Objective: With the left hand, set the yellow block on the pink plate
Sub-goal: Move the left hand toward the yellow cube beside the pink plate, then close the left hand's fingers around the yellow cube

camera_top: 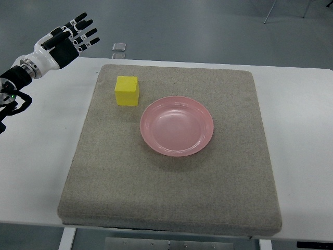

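1. left hand raised at far left, above the table's far-left corner, fingers spread apart, holding nothing.
2. yellow block sits upright on the grey mat, far-left part, well apart from the hand.
3. pink plate at mat centre, just right and nearer of the block, not touching.
4. white table under the mat.

Block near mat's far-left corner; plate at mat centre, just right of block; mat on table
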`<action>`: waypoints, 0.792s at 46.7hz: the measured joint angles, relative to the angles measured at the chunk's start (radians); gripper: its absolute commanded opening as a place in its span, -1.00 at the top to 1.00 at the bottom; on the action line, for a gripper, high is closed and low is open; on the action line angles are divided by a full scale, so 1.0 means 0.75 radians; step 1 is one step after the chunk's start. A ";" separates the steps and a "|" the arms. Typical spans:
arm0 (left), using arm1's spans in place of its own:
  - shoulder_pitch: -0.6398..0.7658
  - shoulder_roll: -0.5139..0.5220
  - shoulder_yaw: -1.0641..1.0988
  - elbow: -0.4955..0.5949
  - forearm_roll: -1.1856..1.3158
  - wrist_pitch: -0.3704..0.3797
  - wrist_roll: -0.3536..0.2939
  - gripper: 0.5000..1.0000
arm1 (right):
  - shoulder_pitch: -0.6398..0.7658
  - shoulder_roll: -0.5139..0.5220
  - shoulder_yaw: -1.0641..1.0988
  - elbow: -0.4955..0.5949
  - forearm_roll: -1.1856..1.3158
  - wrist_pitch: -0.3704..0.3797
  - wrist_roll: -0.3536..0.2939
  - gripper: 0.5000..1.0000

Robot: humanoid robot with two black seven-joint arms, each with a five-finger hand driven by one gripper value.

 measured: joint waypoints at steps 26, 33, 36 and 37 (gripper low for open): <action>-0.110 0.048 0.001 -0.091 1.299 0.012 -0.119 -0.99 | 0.000 0.000 -0.001 0.000 0.000 0.000 0.001 -0.69; -0.144 0.050 0.003 -0.180 1.481 0.012 -0.119 -0.98 | 0.000 0.000 -0.001 0.000 0.000 0.000 0.001 -0.69; -0.162 0.051 0.018 -0.209 1.525 0.012 -0.119 -0.99 | 0.000 0.000 0.000 0.000 0.000 0.000 0.000 -0.69; -0.173 0.051 0.030 -0.218 1.550 0.011 -0.119 -0.98 | 0.000 0.000 -0.001 0.000 0.000 0.000 0.000 -0.69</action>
